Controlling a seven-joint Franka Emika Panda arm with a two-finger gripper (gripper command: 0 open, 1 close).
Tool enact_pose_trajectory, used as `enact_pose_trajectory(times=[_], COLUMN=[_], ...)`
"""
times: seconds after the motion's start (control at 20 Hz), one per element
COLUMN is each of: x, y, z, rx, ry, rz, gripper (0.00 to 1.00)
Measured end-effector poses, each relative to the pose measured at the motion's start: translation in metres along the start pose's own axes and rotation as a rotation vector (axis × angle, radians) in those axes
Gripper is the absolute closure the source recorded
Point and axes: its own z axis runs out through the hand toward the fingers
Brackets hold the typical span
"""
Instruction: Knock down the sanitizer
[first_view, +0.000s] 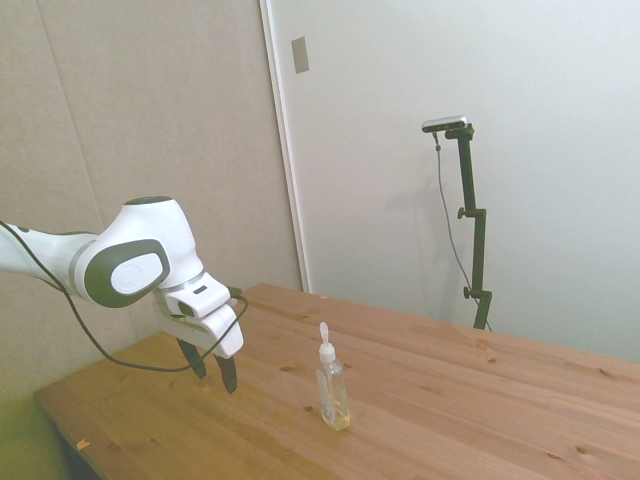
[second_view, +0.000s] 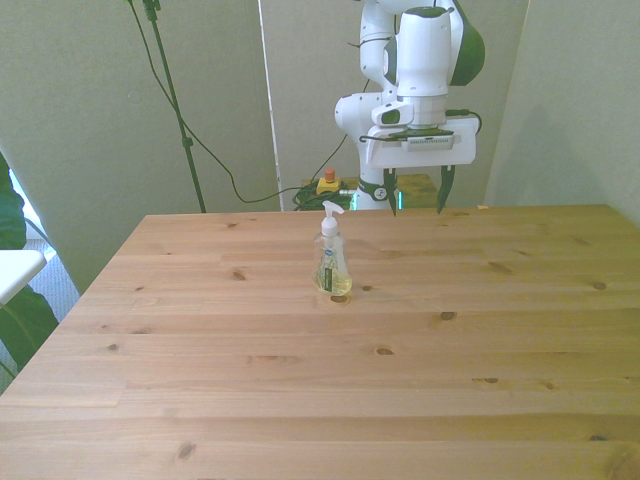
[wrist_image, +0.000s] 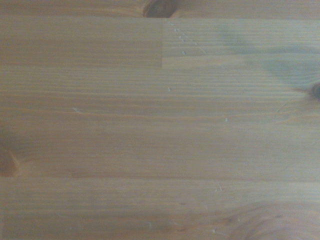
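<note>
On table (second_view: 200, 330): sanitizer (second_view: 331, 262) upright; jaws (second_view: 417, 195) apart, behind; wrist view blurry.

Wooden table (second_view: 250, 380); red-yellow button box (second_view: 327, 183) behind; green leaves (second_view: 15, 300).

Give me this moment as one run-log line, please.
bottle: upright, untouched | gripper: open, apart from the bottle, above the table | wrist view: bare wood only | knock-down: not yet done
</note>
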Motion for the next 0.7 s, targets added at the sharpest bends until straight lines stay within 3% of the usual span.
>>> enact_pose_trajectory(times=[0.25, 0.3, 0.7], x=[0.013, 0.021, 0.055], y=[0.001, 0.008, 0.071], z=[-0.003, -0.004, -0.012], rx=[-0.003, -0.010, -0.029], ry=[0.011, 0.018, 0.042], rz=[0.023, 0.038, 0.153], gripper=[0.00, 1.00, 1.00])
